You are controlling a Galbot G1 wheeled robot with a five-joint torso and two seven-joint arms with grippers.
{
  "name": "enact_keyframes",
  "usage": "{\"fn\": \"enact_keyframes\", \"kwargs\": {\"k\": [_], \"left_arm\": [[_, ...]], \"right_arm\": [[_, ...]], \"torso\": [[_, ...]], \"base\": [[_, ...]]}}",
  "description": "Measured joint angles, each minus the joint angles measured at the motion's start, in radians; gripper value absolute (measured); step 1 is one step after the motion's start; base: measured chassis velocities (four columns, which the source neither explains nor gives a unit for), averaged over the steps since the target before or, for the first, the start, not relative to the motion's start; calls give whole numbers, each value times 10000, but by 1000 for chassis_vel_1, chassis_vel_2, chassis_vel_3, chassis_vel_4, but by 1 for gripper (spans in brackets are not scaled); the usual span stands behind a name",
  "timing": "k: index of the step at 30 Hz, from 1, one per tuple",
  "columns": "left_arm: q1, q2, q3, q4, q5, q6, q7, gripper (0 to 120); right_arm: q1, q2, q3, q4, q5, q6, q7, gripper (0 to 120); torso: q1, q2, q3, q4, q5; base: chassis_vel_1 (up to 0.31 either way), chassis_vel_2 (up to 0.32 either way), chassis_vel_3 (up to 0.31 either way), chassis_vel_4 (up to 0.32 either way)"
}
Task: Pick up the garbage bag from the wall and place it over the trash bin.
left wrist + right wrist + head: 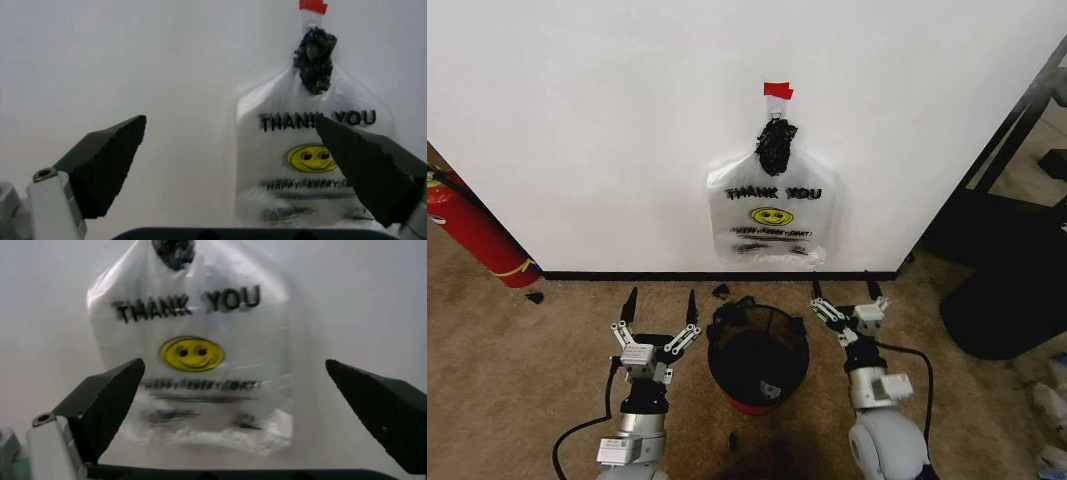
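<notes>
Flanking the trash bin (758, 362), our left claw (660, 297) and right claw (845, 290) stand released; the garbage bag (772, 215) hangs upright on the wall (607, 120) ahead, nearer our right claw.

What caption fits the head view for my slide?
Garbage bag hangs taped on the wall above the trash bin, flanked by open left claw and right claw.

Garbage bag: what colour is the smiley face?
Yellow, on the garbage bag; clearest in the right wrist view.
</notes>
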Motion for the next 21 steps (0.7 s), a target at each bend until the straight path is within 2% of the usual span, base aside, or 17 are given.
{"fn": "enact_keyframes", "kwargs": {"k": [2,8,10,11,15,21], "left_arm": [[3,15,-33,-25,-2,-3,0,100],[7,25,-45,-62,-4,-8,-2,100],[20,29,-45,-81,-3,-12,-4,100],[34,29,-45,-93,-3,-19,-4,100],[38,29,-53,-112,3,-42,-5,100],[-5,52,-75,-7,33,-76,-5,100]], "right_arm": [[261,-186,-150,6,426,-616,-132,100],[804,-419,-287,-198,927,-1111,-329,100],[1223,-551,-412,-428,1282,-1188,-413,100],[1583,-637,-539,-589,1661,-1181,-426,100],[2328,-760,-852,-1048,2501,-1092,-369,100],[4478,-650,-1711,-3020,3547,-172,-108,100]], "torso": [[0,0,0,0,0],[0,0,0,2,0],[0,0,0,-7,0],[0,0,0,1,1],[0,0,1,3,0],[0,0,1,0,0]], "base": [[0,0,0,0],[0,0,0,0],[0,0,0,0],[0,0,0,0],[0,0,0,0],[0,0,0,0]]}}
